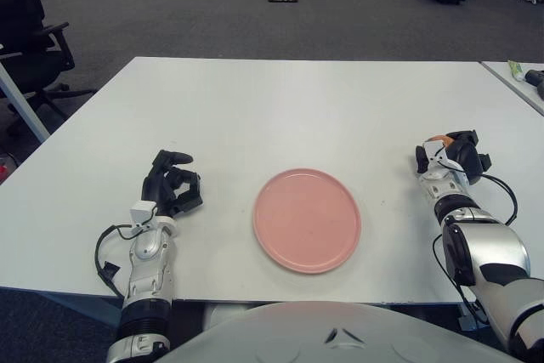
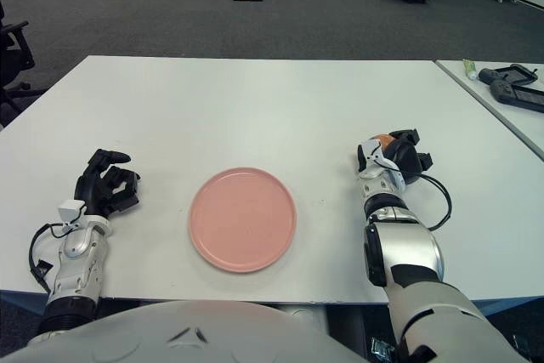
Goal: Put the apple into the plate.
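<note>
Table (image 1: 280, 99), white and broad, is filling most of both eye views, with dark grey floor (image 1: 195, 6) stretching away beyond its far edge at twelve o'clock. Another white table's corner (image 2: 476, 91) is showing at about two o'clock, carrying a dark device (image 2: 514, 91) and a small green-and-white tube (image 2: 470, 65). A black office chair (image 1: 30, 31) is standing off the table at ten o'clock. On the near half of the table, close to its middle, a round pink plate (image 1: 307, 220) is lying flat, with nothing on it. Taking the plate as the clock's centre, the left hand (image 1: 172, 183) is showing at nine o'clock, well apart from the rim, its black fingers curling loosely inward and holding nothing; a thin black cable is looping beside its silver forearm near the table's front edge. The right hand (image 2: 391, 159) is showing at about two o'clock from the plate, also well apart from it, its dark fingers closing around the apple (image 2: 384, 139). Only a small orange-red patch of the apple is peeking out at the top of that grasp, so the fruit is sitting inside the right hand, out to the plate's right and not on it. Whether the hand and apple are touching the tabletop cannot be told
</note>
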